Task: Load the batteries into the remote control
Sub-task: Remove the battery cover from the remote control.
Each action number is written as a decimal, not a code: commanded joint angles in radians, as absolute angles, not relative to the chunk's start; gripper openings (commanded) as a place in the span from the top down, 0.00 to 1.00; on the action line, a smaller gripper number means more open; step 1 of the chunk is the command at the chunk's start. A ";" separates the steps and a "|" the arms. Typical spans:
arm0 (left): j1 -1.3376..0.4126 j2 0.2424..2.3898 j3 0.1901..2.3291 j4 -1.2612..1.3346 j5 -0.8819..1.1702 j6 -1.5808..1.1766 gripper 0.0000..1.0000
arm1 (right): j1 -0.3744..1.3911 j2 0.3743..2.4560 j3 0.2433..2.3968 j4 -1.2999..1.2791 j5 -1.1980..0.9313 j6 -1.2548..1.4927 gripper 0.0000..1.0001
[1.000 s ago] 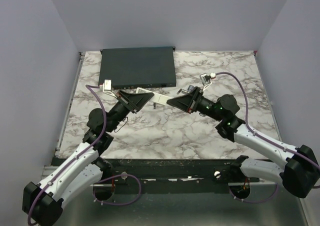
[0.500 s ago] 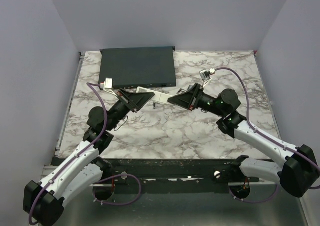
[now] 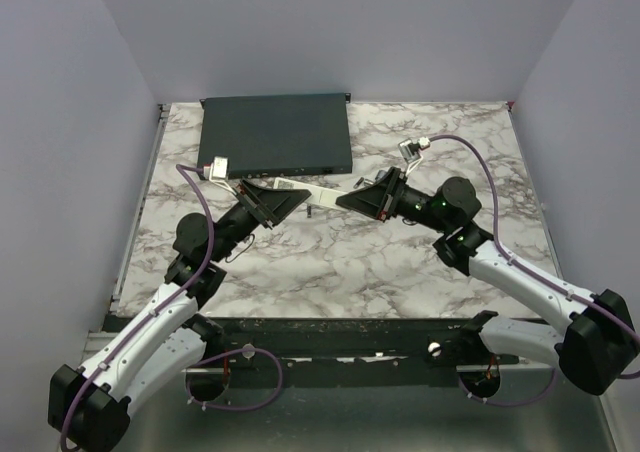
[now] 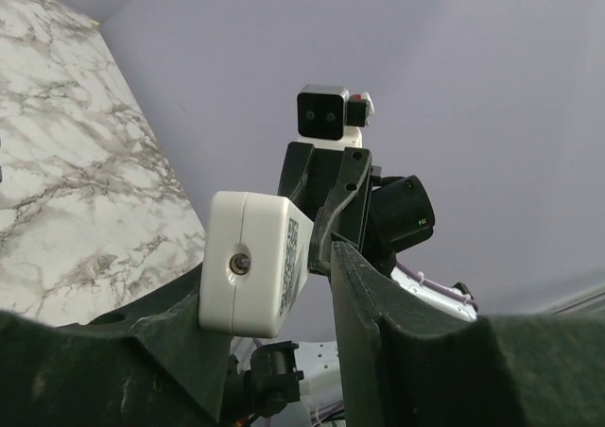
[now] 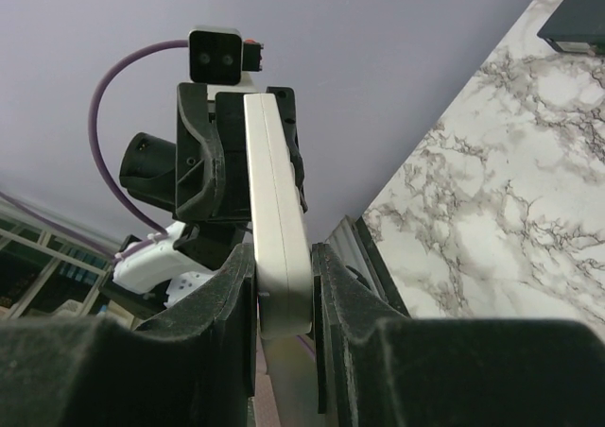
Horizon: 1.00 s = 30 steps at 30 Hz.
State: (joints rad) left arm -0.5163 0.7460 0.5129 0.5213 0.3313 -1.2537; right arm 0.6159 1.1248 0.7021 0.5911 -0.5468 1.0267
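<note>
The remote control (image 3: 318, 193), a slim white bar, hangs above the marble table between my two grippers. My right gripper (image 3: 345, 200) is shut on one end; in the right wrist view the remote control (image 5: 274, 181) is pinched edge-on between both pads of the right gripper (image 5: 284, 257). My left gripper (image 3: 290, 198) surrounds the other end. In the left wrist view the remote control's end (image 4: 250, 257) leans on one finger, with a clear gap to the other finger (image 4: 354, 285), so the left gripper (image 4: 281, 274) is open. The batteries lie on the marble table.
A large flat dark-grey box (image 3: 276, 132) lies at the back of the marble table (image 3: 330, 262), just behind the grippers; its corner (image 5: 579, 16) shows in the right wrist view. Purple cables loop from both wrists.
My left gripper's jaws have parted from the remote control's end. The right wrist shifted slightly earlier and still holds the remote control in about the same place.
</note>
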 commanded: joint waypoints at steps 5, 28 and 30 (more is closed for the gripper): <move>-0.514 0.713 0.508 0.615 0.394 -1.256 0.62 | 0.594 1.127 0.673 0.499 -0.482 0.989 0.99; -0.495 0.701 0.490 0.620 0.371 -1.284 0.58 | 0.587 1.131 0.615 0.647 -0.541 1.065 0.99; -0.494 0.705 0.488 0.625 0.377 -1.288 0.57 | 0.587 1.127 0.608 0.662 -0.541 1.070 0.99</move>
State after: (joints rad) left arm -0.5030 0.7307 0.4919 0.5228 0.3515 -1.2808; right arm 0.6094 1.1210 0.6434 0.6804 -0.5644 1.0801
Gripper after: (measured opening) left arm 0.422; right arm 0.280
